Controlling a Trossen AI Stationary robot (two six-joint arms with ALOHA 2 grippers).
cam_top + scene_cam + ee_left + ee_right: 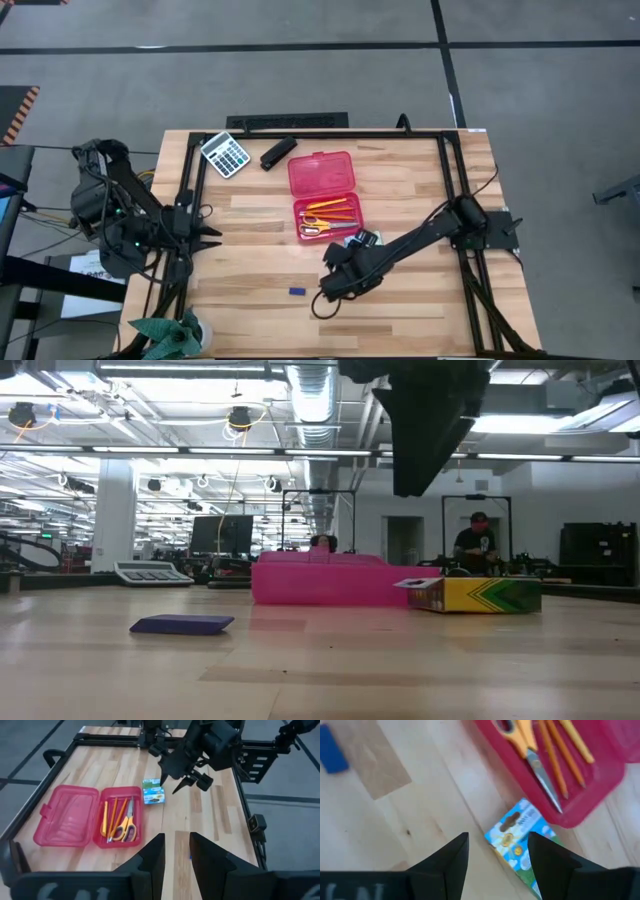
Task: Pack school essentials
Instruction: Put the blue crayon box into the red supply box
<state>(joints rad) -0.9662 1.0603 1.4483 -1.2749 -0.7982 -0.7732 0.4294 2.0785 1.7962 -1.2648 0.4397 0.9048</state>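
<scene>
An open pink pencil case [322,195] lies mid-table; its near half holds yellow-handled scissors [322,226], two orange pencils [335,213] and a yellow pen [330,203]. The green-and-white packet [363,240] lies flat on the table by the case's near right corner. The tiny blue piece [297,292] lies nearer the near edge. My right gripper [338,270] hovers open above the table next to the packet [520,845], touching nothing. My left gripper [175,851] waits open by the table's left edge.
A grey calculator [225,153] and a black stapler [278,153] sit near the far edge. A black frame [445,160] runs round the tabletop. A green thing [165,330] stands at the near left corner. Bare wood lies left of the case. A person [478,545] shows far behind.
</scene>
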